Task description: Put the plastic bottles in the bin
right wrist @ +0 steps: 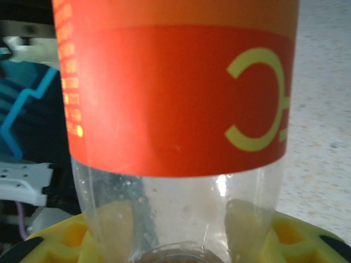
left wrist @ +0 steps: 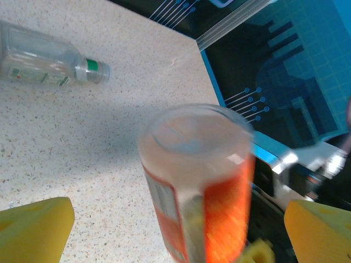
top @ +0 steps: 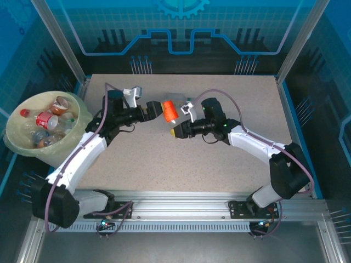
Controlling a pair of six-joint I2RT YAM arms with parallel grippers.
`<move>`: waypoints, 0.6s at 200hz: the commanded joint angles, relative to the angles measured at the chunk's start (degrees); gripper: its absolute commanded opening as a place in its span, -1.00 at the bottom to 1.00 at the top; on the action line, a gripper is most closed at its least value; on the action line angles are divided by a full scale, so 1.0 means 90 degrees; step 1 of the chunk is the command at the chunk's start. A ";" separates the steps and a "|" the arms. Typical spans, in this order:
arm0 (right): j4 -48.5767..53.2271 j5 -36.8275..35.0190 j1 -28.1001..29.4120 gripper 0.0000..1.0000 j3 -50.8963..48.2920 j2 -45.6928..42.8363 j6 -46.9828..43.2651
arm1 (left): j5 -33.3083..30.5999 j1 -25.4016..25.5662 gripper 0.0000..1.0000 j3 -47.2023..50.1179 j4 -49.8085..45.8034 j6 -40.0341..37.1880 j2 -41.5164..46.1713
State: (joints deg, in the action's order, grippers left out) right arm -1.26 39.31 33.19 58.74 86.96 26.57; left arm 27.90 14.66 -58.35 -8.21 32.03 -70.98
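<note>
A speckled beige bench (top: 164, 164) is enclosed by blue panels (top: 219, 27) printed with circuit lines and a gear motif. Aluminium posts (top: 58, 37) are set at the rear corners, and a metal rail (top: 186, 207) is fixed along the near edge.

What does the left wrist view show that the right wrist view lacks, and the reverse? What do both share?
Left wrist view: a clear bottle with a green cap lying on its side on the table, and the left gripper open, its yellow fingers at the frame's lower corners. Right wrist view: a yellow symbol on the label, and the right gripper shut on the clear end below it. Shared: the orange-labelled bottle and the speckled table.
</note>
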 commanded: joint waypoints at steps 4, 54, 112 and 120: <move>-0.0432 0.0487 0.0173 -0.29 0.0316 -0.0172 0.0453 | 0.0173 0.0157 0.98 -0.0229 0.0414 0.0282 -0.0243; -0.0615 0.0723 0.0409 -0.22 0.0656 0.0017 0.0773 | 0.0922 0.0281 0.85 -0.0108 0.1281 0.0520 -0.0336; -0.0359 0.0435 0.0432 -0.03 0.0768 0.0059 0.0695 | 0.0699 0.0286 0.18 -0.0181 0.0916 0.0318 -0.0220; -0.0283 0.0385 0.0427 0.03 0.0769 0.0027 0.0623 | 0.0609 0.0286 0.15 -0.0206 0.0792 0.0267 -0.0195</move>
State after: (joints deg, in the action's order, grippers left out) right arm -4.29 43.59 36.49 63.40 87.90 33.23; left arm 34.39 16.91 -58.65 1.80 36.73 -73.89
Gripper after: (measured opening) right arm 0.477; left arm 0.599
